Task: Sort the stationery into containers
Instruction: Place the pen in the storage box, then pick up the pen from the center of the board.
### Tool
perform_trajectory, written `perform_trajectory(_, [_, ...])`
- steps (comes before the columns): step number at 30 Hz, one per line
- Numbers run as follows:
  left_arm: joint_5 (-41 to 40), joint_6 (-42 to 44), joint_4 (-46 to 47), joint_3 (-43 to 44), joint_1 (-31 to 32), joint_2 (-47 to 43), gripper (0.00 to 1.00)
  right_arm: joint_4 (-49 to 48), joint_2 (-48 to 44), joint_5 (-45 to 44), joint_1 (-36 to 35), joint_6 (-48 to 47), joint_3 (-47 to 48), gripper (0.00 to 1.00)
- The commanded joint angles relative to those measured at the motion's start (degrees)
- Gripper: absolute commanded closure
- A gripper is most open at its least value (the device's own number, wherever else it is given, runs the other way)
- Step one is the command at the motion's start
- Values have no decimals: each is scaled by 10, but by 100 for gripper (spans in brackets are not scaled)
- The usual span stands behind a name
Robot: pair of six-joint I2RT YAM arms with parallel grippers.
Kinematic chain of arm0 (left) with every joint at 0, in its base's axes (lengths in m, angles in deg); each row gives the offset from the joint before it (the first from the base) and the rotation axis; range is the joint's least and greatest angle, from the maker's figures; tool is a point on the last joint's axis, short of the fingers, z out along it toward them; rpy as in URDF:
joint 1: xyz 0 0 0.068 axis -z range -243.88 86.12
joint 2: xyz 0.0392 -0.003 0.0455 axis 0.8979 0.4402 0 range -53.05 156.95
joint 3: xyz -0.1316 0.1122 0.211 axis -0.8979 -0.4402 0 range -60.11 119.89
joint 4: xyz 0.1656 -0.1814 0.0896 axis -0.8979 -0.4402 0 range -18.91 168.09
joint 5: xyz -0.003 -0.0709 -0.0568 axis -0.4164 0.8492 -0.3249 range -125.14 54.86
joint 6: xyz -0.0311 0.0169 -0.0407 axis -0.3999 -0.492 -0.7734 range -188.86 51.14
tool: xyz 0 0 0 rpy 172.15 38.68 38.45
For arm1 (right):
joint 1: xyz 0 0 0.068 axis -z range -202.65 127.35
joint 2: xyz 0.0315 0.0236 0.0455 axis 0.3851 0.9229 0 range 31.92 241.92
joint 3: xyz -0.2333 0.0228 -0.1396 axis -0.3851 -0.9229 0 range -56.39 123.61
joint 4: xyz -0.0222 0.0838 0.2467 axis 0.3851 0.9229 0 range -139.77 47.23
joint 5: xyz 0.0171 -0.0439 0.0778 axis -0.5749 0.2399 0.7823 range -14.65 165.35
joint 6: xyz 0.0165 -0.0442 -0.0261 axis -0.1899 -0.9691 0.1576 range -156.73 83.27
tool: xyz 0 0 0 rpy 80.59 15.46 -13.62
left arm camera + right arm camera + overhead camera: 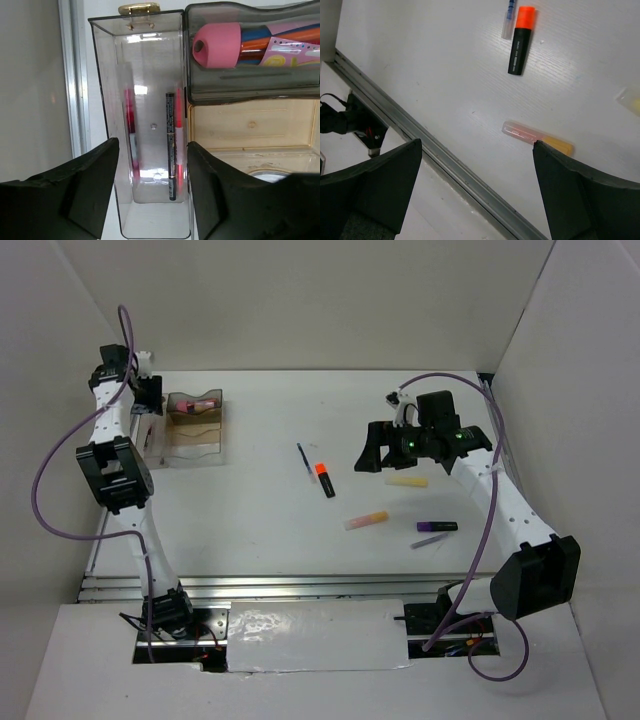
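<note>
Clear organiser tray (200, 447), brownish floor, sits far left on the table (270, 560). Left gripper (152, 185) is spread, holding nothing, over the tray's narrow compartment. Right gripper (476, 150) is spread wide, holding nothing, mid-table. Pink-capped tube (217, 45) lies in the neighbouring bin; its patterned label has no legible text. Orange-capped highlighter (521, 40) and yellow-pink marker (537, 138) lie loose on the table. Dark pencil (170, 150) and thin red pen (131, 135) are in the narrow compartment; the pencil's print is too small to read.

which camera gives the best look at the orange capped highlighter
Right wrist view: the highlighter appears large and whole, with its orange cap and black body clear. The top view shows it only small, near the middle of the table. The left wrist view does not show it.
</note>
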Motion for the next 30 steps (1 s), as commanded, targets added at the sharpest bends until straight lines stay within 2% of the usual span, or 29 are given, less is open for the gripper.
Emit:
perform_trajectory(1, [4,-7,20,23,-3,-41,30,37,-14,-24,3,-39,16,3])
perform_trajectory(3, [14,-6,15,32,-3,-53,27,72,-7,-51,5,-68,27,3])
perform_trajectory(6, [56,6,-2,19,0,-92,27,123,-16,-100,12,-154,20,5])
perform_trajectory(13, [176,74,-41,-115,34,-226,29,182,-88,-253,13,-411,-107,11])
perform_trajectory(18, [293,100,-111,-157,63,-244,35,217,-111,-270,14,-546,-182,15])
perform_trajectory(20, [331,100,-135,-159,71,-237,37,205,-121,-280,10,-587,-208,16])
perform_trajectory(24, [357,102,-146,-164,83,-237,37,154,-127,-292,3,-627,-233,17])
perform_trajectory(30, [347,93,-124,-196,98,-251,37,124,-99,-300,-37,-653,-239,18])
